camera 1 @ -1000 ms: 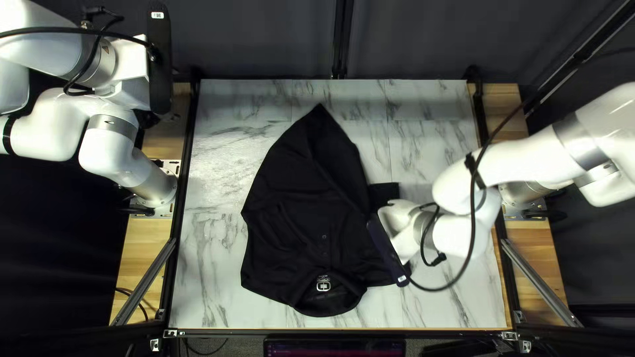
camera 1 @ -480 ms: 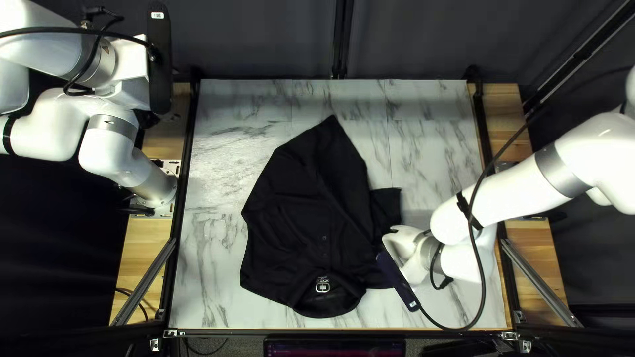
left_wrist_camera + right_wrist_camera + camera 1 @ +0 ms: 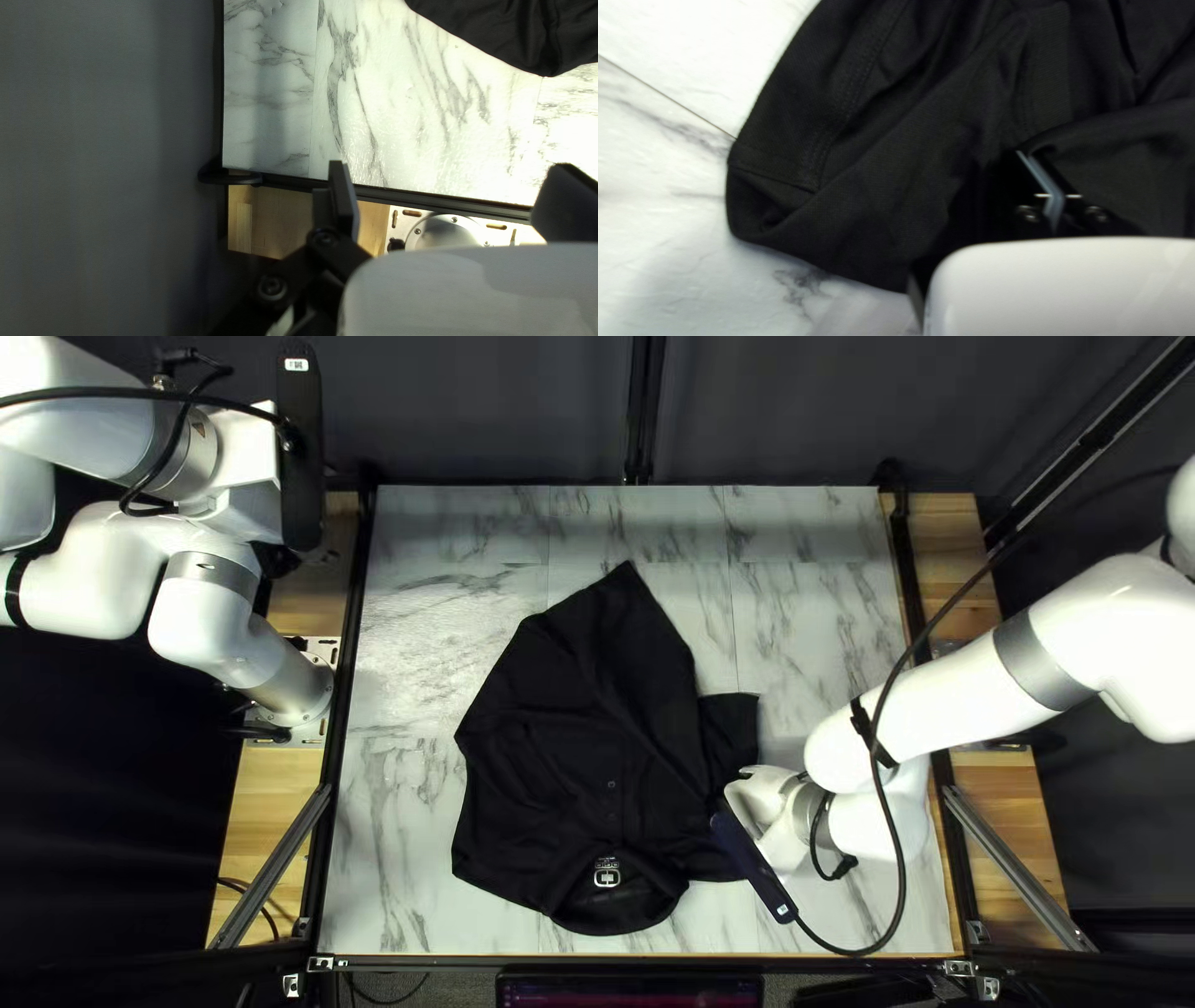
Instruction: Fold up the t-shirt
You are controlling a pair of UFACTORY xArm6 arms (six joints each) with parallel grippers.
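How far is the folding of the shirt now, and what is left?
Little looks done: the black buttoned shirt lies creased on the table, without a neat fold. In hand: nothing; the right end effector is open at its cloth. The left end effector is open, away from it. Smoothing and main folds seem to remain.

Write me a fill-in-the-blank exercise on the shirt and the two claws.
The shirt is coloured ____.
Of the table's far and near edges, its collar is closer to the ____ one.
With fingers wide apart, the left claw is ____.
The claw at the shirt belongs to the ____ arm.
Missing words: black; near; open; right.
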